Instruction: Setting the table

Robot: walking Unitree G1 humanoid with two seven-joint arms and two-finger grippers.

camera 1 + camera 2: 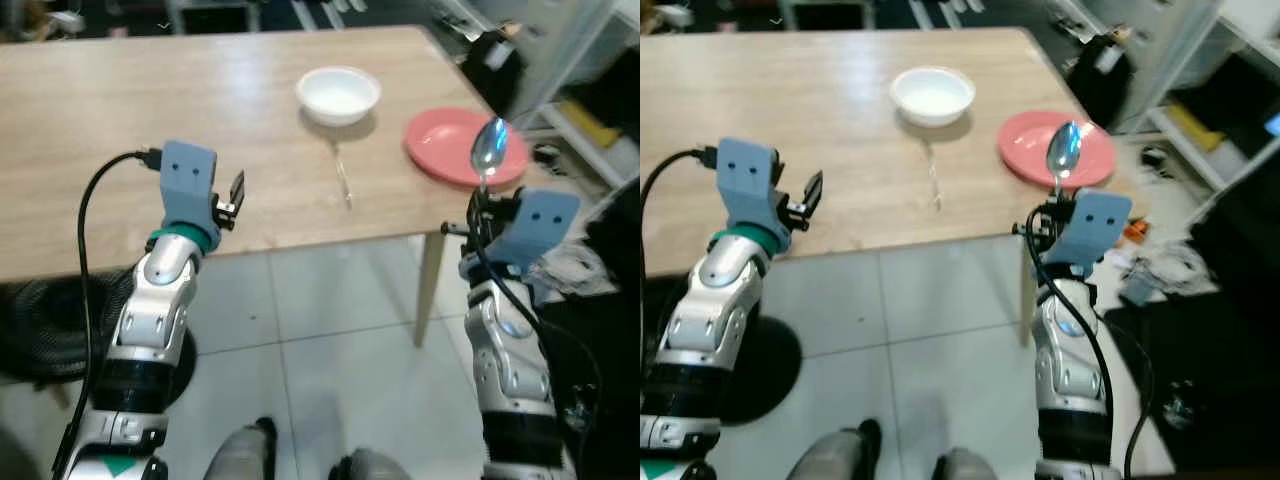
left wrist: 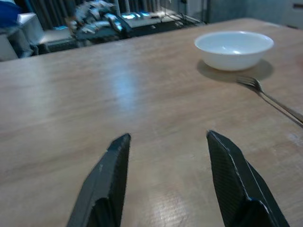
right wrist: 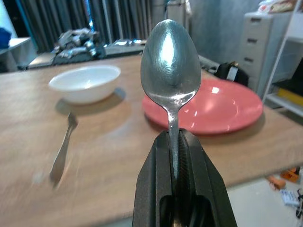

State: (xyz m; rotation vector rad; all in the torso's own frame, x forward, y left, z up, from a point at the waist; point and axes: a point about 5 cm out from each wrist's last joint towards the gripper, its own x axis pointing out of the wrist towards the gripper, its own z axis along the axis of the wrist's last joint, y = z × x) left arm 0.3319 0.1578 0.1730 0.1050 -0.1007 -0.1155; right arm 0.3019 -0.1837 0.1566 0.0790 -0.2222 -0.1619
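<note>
Left gripper (image 2: 165,156) is hovering low over the wooden table (image 2: 71,109) with its two black fingers (image 2: 106,182) spread apart, a white bowl (image 2: 234,49) sitting farther along the tabletop and a metal fork (image 2: 272,99) lying just beside it.

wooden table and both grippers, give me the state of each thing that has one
metal spoon: clamped by its handle, bowl pointing up
right gripper: shut on the spoon, near the table's edge
left gripper: open, empty, over the table
white bowl: upright, empty
pink plate: flat on the table, empty
metal fork: lying flat in front of the bowl
wooden table: partly set
</note>
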